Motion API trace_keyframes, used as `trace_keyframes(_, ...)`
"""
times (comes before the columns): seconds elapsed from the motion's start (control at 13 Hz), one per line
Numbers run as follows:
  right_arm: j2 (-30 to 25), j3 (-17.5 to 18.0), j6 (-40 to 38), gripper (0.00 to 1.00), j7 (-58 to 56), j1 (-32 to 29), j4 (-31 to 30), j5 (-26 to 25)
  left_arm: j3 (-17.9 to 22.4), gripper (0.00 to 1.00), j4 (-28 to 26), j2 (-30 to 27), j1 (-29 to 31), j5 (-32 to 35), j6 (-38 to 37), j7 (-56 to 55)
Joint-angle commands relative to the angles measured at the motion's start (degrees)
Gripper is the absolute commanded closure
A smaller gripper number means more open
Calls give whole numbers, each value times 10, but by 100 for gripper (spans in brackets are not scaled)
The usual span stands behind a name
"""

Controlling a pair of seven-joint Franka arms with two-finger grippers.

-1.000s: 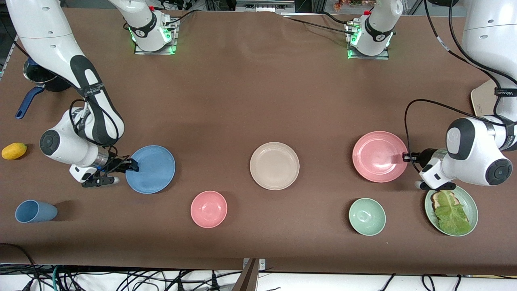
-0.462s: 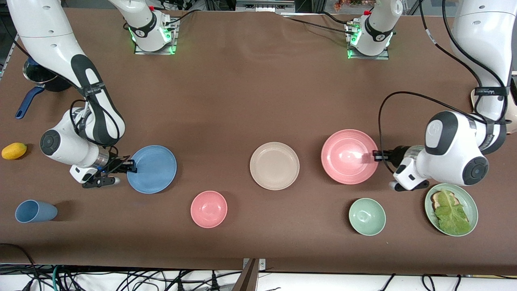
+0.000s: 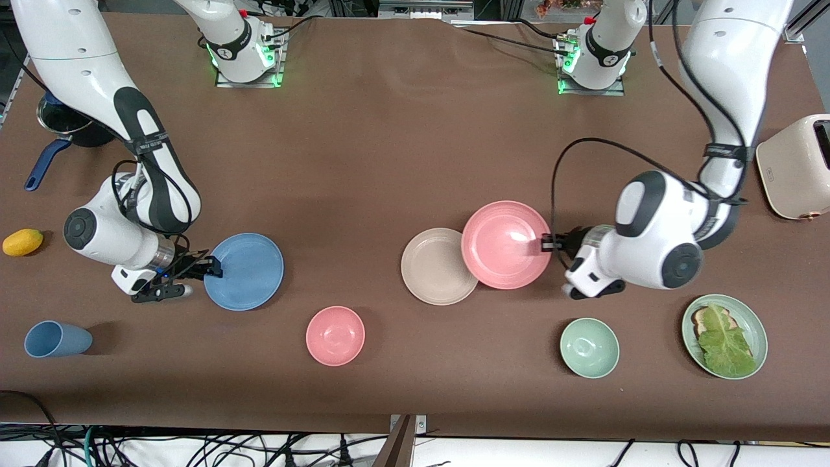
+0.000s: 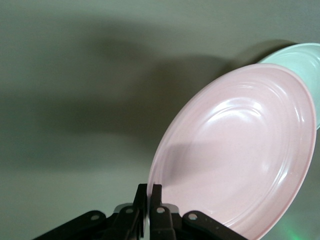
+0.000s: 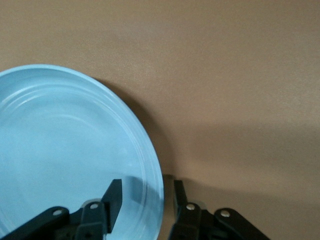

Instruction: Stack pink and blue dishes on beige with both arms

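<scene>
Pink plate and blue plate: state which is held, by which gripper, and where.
The left gripper pinches the pink plate by its rim, over the beige plate. The right gripper straddles the blue plate rim, fingers open.

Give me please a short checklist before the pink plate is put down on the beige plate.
1. Left tool shut on pink plate rim: ok.
2. Pink plate centred over beige plate: not ok, it overlaps only the edge.
3. Beige plate bare: ok.
4. Right tool closed on blue plate: not ok, fingers straddle the rim, open.
5. Pink bowl clear of the stack: ok.
</scene>
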Motion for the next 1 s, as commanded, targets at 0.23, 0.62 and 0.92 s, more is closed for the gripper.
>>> trace_keyframes(0.23,-5,0,-5,92,-10,1,3,-8,8,100,11,48,-77,-6,152,-86)
trace_keyframes(0.62,2,-1,-89,100,-2,-1,63,-16,21,100,10,51,-106,14,153,-85)
trace_keyframes(0.92,1,-1,-179,100,70,14,139,-76,22,36,11,58,-104,12,154,-77)
